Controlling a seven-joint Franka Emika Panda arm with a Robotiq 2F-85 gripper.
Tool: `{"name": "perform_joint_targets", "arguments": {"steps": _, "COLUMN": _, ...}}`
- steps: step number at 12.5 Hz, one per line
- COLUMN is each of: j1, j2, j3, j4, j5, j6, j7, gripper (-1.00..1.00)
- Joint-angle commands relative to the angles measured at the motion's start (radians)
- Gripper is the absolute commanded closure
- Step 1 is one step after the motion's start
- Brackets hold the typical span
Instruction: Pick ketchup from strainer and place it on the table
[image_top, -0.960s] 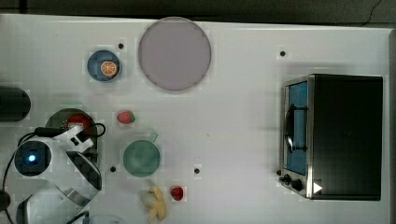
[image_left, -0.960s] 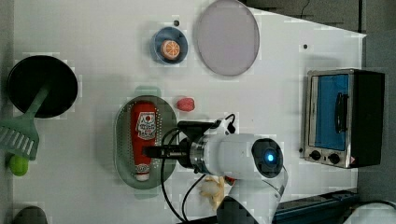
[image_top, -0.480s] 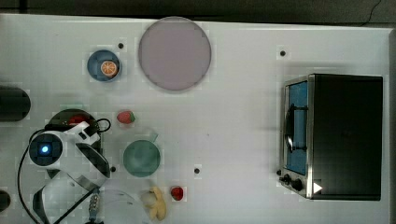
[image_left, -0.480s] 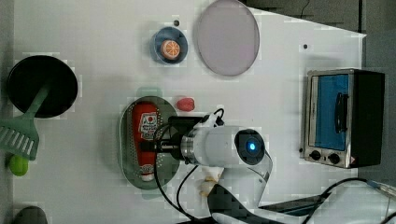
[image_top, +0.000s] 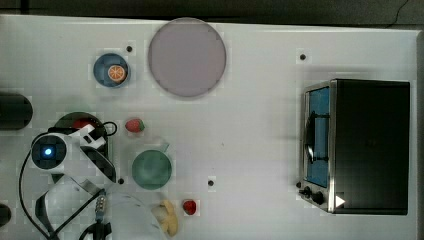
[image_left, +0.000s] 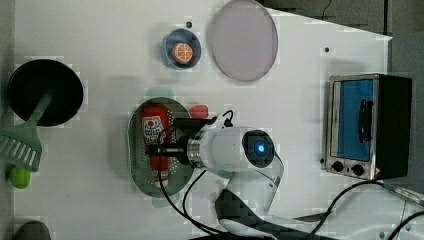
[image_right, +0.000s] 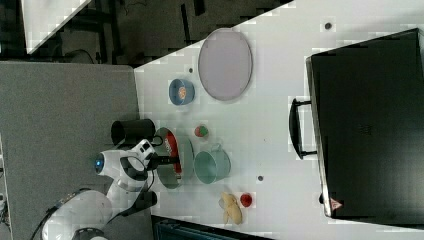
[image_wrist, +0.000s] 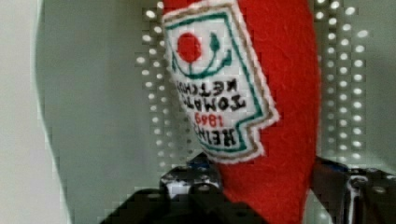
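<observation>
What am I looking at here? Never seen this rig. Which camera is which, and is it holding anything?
One white robot arm, four cameras. Three look at the white table from off the arm; the fourth sits on the wrist, looking past the end effector.

In the left view the end effector reaches into the pale green strainer, where the red ketchup lies. The wrist view shows a finger on each side of the ketchup; they grip it now.

Also on the table: toaster oven, round plate, blue bowl, green cup, strawberry.
</observation>
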Motion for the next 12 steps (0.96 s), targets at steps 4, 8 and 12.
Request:
{"name": "perform_joint_targets", "arguments": {"steps": 4, "j1": -0.021, "j2": -0.267, "j3": 0.071, "j4": 0.013, "j5": 0.103, "j6": -0.188, "j7": 0.05, "gripper": -0.13}}
{"name": "perform_joint_targets", "arguments": {"steps": 8, "j1": -0.073, "j2": -0.455, "j3": 0.073, "j4": 0.048, "j5": 0.226, "j6": -0.307, "j7": 0.0, "gripper": -0.13}}
{"name": "perform_joint_targets", "arguments": {"steps": 12, "j1": -0.159, "j2": -0.551, "j3": 0.007, "j4": 0.133, "j5": 0.258, "j6": -0.559, "j7": -0.198, "gripper": -0.13}}
